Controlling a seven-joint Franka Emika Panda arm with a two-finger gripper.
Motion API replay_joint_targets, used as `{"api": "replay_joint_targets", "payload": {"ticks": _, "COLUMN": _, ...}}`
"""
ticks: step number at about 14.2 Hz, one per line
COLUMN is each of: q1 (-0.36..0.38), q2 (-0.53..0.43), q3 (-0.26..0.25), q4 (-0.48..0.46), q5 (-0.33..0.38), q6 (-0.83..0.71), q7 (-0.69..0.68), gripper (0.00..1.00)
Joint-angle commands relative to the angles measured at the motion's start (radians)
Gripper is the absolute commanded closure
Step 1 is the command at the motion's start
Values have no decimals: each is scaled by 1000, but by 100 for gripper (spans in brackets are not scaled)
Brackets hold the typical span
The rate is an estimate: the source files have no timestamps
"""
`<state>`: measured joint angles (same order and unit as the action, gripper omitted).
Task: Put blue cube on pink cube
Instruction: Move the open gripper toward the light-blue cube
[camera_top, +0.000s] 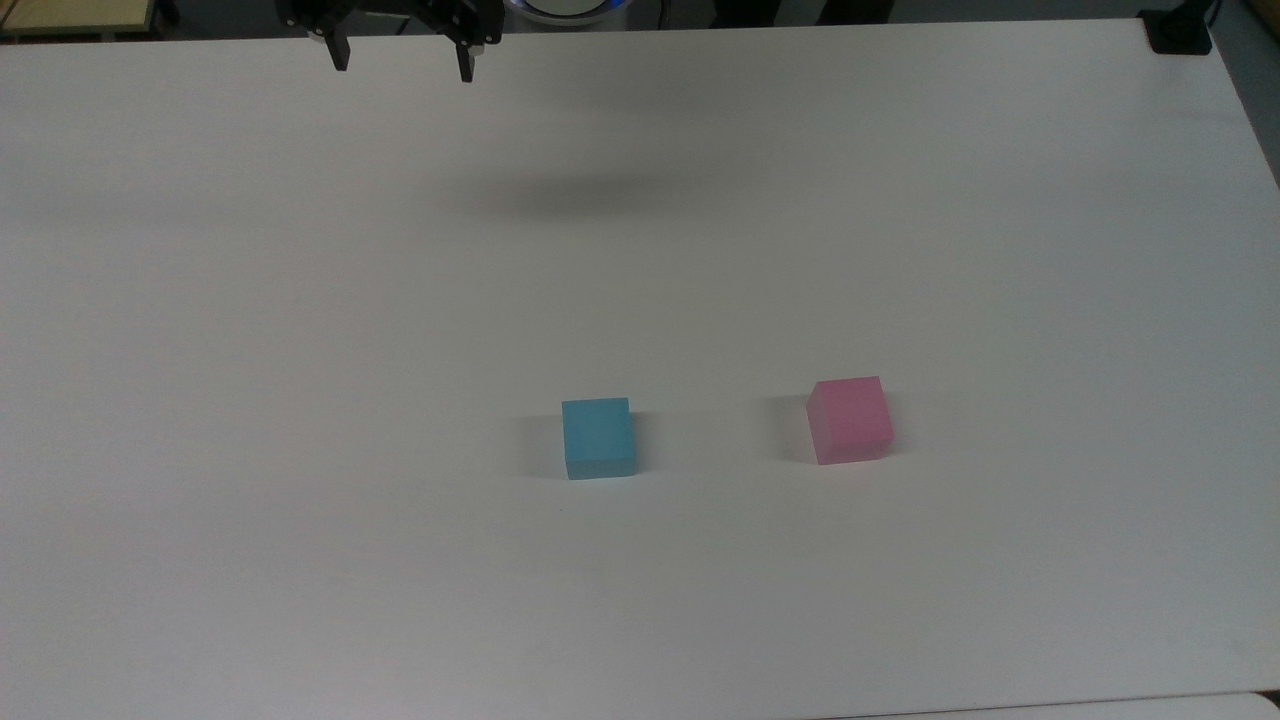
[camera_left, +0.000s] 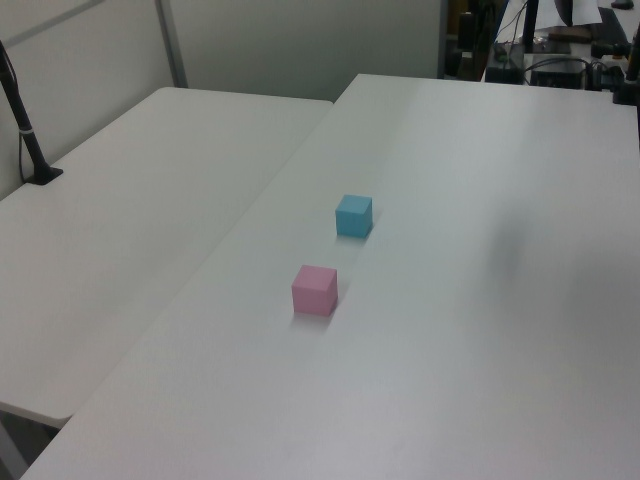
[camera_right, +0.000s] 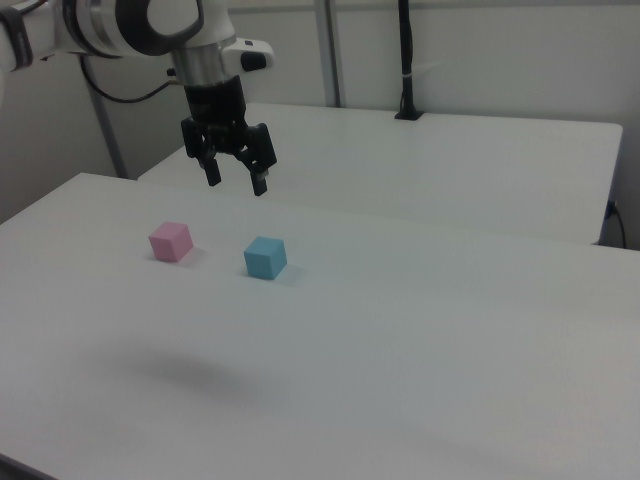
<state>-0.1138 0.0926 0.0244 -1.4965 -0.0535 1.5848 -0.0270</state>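
- The end effector (camera_right: 236, 183) hangs high above the tabletop (camera_top: 300, 400), its two fingers spread wide with nothing between them.
- In the top view it sits at the far edge, well apart from both cubes, and its upper body is cut off by the frame.
- The blue cube (camera_top: 598, 438) rests on the tabletop at the top view's left of the pink cube (camera_top: 850, 420); the two stand near each other but apart.
- The step in hand looks like the approach: nothing is grasped yet.
- The next move calls for travelling over the blue cube, squaring the fingers to its flat sides, then descending.
- The arm's dim shadow (camera_top: 590, 195) blurs on the tabletop.
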Motion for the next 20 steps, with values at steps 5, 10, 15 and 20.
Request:
{"api": "replay_joint_targets", "payload": {"ticks": 5, "q1": 5, "q2": 18, "q3": 8, "q4": -33, "q5": 12, "q6": 40, "q7": -27, "gripper": 0}}
{"api": "replay_joint_targets", "payload": {"ticks": 10, "q1": 3, "q2": 32, "q3": 2, "q4": -28, "q5": 11, "q6": 84, "q7": -44, "gripper": 0}}
{"api": "replay_joint_targets", "payload": {"ticks": 15, "q1": -4, "q2": 68, "q3": 0, "q4": -27, "q5": 9, "q6": 181, "q7": -41, "gripper": 0}}
{"api": "replay_joint_targets", "payload": {"ticks": 20, "q1": 0, "q2": 134, "q3": -1, "q4": -22, "q5": 12, "q6": 303, "q7": -41, "gripper": 0}}
